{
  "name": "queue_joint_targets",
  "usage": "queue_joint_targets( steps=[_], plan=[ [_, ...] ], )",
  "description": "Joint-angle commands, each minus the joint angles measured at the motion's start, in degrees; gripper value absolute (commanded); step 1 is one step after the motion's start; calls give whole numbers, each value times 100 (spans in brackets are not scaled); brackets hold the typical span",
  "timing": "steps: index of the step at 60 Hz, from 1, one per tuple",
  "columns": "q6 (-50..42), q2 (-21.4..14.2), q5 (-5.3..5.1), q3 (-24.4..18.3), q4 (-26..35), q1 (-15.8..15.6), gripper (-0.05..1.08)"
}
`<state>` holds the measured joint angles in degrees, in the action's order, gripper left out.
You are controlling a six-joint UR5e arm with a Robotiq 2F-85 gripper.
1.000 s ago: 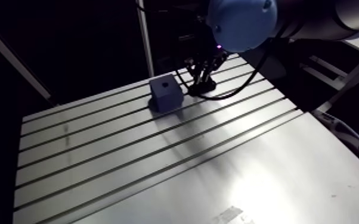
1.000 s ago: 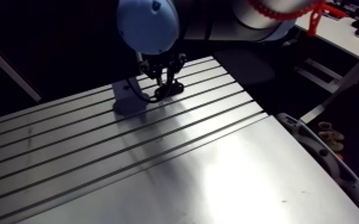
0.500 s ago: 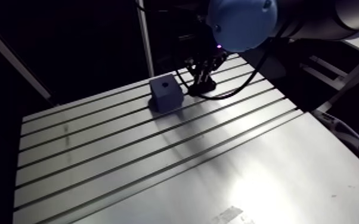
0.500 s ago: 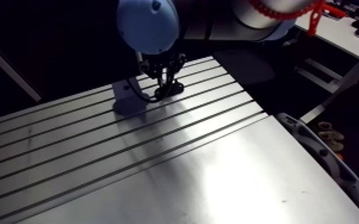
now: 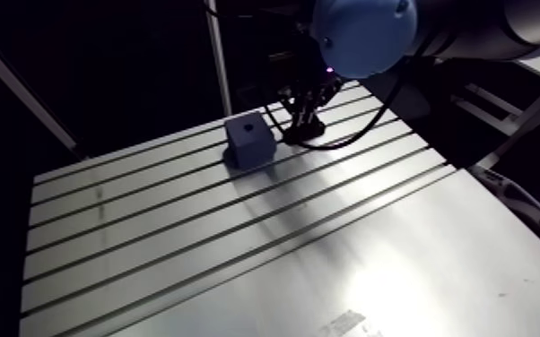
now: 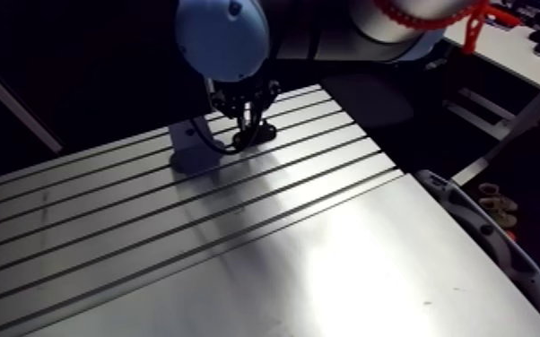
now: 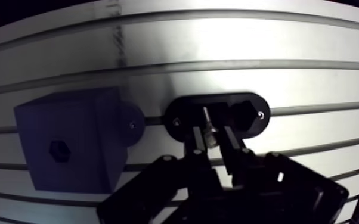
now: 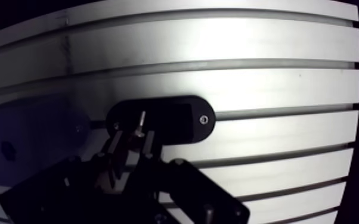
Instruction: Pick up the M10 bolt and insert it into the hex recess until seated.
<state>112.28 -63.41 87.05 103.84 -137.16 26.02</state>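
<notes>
A dark cube block point(image 7: 68, 146) with a hex recess point(image 7: 56, 150) in its top face stands on the slotted table point(image 7: 217, 47). Beside it lies a black oval holder plate point(image 7: 250, 116). In the wrist view my gripper point(image 7: 213, 137) is directly over that plate, and its fingers point(image 7: 195, 142) are closed on a slim silver M10 bolt point(image 7: 206, 118) that points down at the plate. In the arm view the gripper point(image 5: 302, 115) hangs just to the right of the block point(image 5: 248, 142). The bolt's head is hidden between the fingers.
Long dark slots run across the aluminium table point(image 5: 193, 233). A smooth plate point(image 5: 399, 269) covers the table's near part. A small round black foot point(image 7: 131, 124) sticks out from the block toward the holder.
In the arm view the gripper has not moved. Block and holder plate have not moved.
</notes>
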Motion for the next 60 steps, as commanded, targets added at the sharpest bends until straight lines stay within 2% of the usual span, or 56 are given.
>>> queue_joint_targets(
  steps=[1,30,39,60],
  plan=[
    [0,-8,0,1,0,0,77],
    [8,-155,-9,-17,0,0,81],
    [9,-175,-42,-17,0,9,81],
    [85,-673,-62,-127,107,0,90]
  ],
)
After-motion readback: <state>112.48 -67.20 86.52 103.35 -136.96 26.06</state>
